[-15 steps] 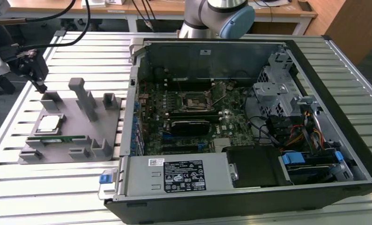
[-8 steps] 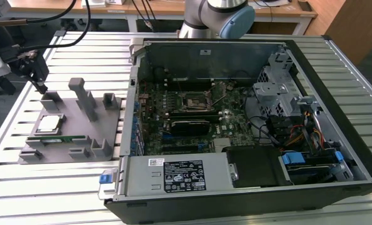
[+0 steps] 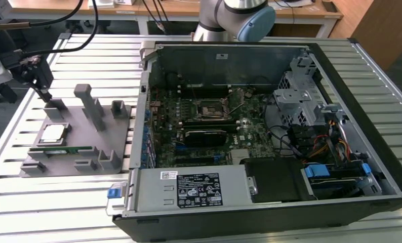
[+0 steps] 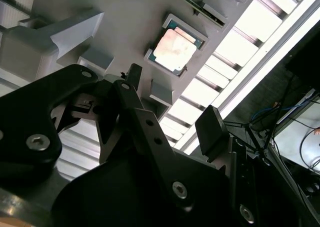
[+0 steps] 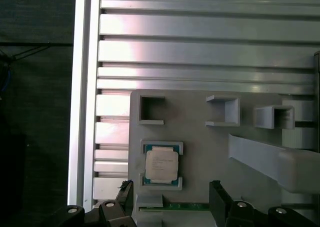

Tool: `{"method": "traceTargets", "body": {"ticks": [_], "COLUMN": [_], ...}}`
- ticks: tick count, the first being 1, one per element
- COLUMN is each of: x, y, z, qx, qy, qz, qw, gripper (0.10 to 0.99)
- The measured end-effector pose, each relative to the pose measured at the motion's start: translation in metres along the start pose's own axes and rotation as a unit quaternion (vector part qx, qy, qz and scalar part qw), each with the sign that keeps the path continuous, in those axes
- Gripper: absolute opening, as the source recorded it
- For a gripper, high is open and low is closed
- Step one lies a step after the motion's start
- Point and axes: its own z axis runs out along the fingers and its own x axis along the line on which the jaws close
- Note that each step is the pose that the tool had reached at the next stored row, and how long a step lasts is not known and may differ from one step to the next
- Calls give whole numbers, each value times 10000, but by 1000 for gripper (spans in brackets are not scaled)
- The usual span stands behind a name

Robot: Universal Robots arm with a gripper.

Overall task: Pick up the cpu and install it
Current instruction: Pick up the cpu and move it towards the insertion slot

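A flat grey plastic fixture tray with raised blocks and small walled pockets lies on the ribbed aluminium surface, at the exterior view's left. In one square pocket framed by corner walls sits the cpu, lying flat. Just beside it, in a narrow slot of the same tray, a long green memory stick stands on edge.

At the exterior view's right, a black open-sided computer case rests on the same surface. It holds a green motherboard with a square metal-framed socket near its middle.

The cpu is a small flat square chip. Its silvery-white metal lid is pale and glossy under the light, and a thin green border shows around it.

The black gripper hangs above the tray, near the cpu but not touching it. Its two dark fingers are spread apart with nothing between them.
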Motion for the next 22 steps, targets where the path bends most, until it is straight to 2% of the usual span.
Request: {"method": "traceTargets", "body": {"ticks": [22], "x": [0], "y": [-3], "z": [60], "qx": [0], "qy": [0], "qz": [0], "qw": [10000], "gripper": [706]}}
